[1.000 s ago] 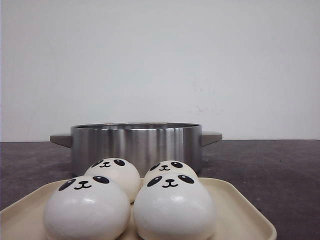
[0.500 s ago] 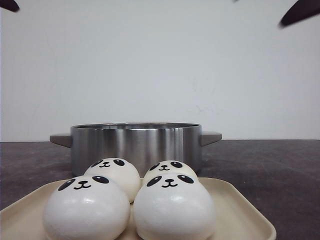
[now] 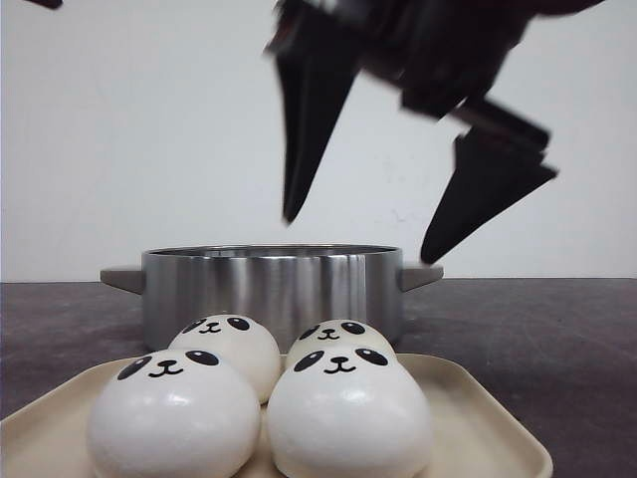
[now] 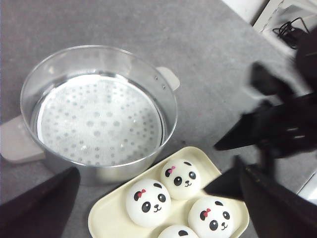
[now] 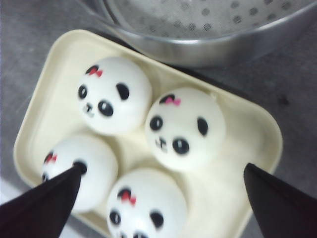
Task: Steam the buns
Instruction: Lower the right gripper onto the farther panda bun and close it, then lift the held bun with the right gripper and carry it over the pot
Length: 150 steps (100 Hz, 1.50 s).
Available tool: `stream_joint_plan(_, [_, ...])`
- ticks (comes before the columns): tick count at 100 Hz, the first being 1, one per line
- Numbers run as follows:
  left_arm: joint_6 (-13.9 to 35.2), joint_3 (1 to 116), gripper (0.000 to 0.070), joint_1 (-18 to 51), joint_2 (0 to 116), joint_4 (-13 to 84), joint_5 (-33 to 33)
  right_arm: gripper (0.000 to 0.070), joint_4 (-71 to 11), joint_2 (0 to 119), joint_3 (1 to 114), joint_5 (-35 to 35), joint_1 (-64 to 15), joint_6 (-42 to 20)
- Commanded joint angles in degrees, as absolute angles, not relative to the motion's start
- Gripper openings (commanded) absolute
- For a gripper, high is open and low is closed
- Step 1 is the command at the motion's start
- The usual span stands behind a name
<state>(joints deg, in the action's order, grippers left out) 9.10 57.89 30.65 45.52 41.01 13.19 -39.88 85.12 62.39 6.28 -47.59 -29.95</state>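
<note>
Four white panda-faced buns sit together on a cream tray (image 3: 468, 398): two in front (image 3: 174, 413) (image 3: 348, 413) and two behind (image 3: 229, 344) (image 3: 338, 334). My right gripper (image 3: 363, 237) hangs open above the steel pot (image 3: 269, 284), just behind the tray. In the right wrist view it (image 5: 162, 167) spreads wide over the buns (image 5: 185, 126) (image 5: 146, 201), touching none. My left gripper (image 4: 157, 173) is open and high up, looking down on the pot's perforated steamer plate (image 4: 99, 119) and the buns (image 4: 148, 202). Only its tip (image 3: 45, 3) shows in the front view.
The pot has two grey handles (image 3: 121, 279) (image 3: 420, 274) and holds nothing on its plate. Dark grey tabletop (image 3: 537, 339) surrounds pot and tray. The right arm (image 4: 277, 129) crosses the left wrist view beside the tray (image 4: 106, 223).
My right gripper has dropped from the top right corner down to the middle, now hanging open over the pot and tray. Buns, tray and pot have not moved.
</note>
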Motion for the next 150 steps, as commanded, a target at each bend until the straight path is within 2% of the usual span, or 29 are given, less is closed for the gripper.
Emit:
stream_joint_plan(1, [8.4, 58.7, 0.0632, 31.0, 45.6, 40.8, 13.0, 0.0639, -39.8, 88.4, 64.6, 6.1, -47.3, -31.1])
stream_joint_plan(16, [8.4, 58.7, 0.0632, 31.0, 44.6, 40.8, 13.1, 0.0561, -39.4, 94.2, 66.3, 6.1, -45.8, -32.2])
stream_joint_plan(50, [8.4, 58.7, 0.0632, 31.0, 44.2, 41.2, 13.1, 0.0560, -37.8, 100.8, 66.3, 8.9, -44.1, -34.7])
stream_joint_plan(64, [8.4, 58.7, 0.0632, 31.0, 44.2, 41.1, 13.1, 0.0506, -37.0, 102.3, 66.3, 9.0, -44.1, -35.5])
stream_joint_plan(74, [8.4, 58.7, 0.0632, 31.0, 44.2, 41.2, 13.1, 0.0393, -37.8, 103.5, 66.3, 9.0, -44.1, -35.6])
stream_joint_plan(84, [8.4, 58.7, 0.0631, 31.0, 44.2, 41.2, 13.1, 0.0210, -38.6, 104.5, 66.3, 9.0, -44.1, -35.5])
stream_joint_plan(93, [8.4, 58.7, 0.0632, 31.0, 44.2, 41.2, 13.1, 0.0000, -39.0, 104.5, 66.3, 8.5, -44.1, -34.8])
stream_joint_plan(120, [8.4, 58.7, 0.0631, 31.0, 44.2, 42.5, 13.0, 0.0000, -39.5, 98.7, 66.5, 6.8, -44.3, -32.0])
stream_joint_plan(138, [8.4, 58.7, 0.0631, 31.0, 44.2, 41.8, 13.0, 0.0000, -40.8, 87.6, 68.1, 15.7, -46.1, -30.5])
stream_joint_plan(150, [8.4, 58.7, 0.0632, 31.0, 44.2, 40.6, 13.0, 0.0000, -39.7, 81.4, 71.6, 15.4, -46.6, -30.2])
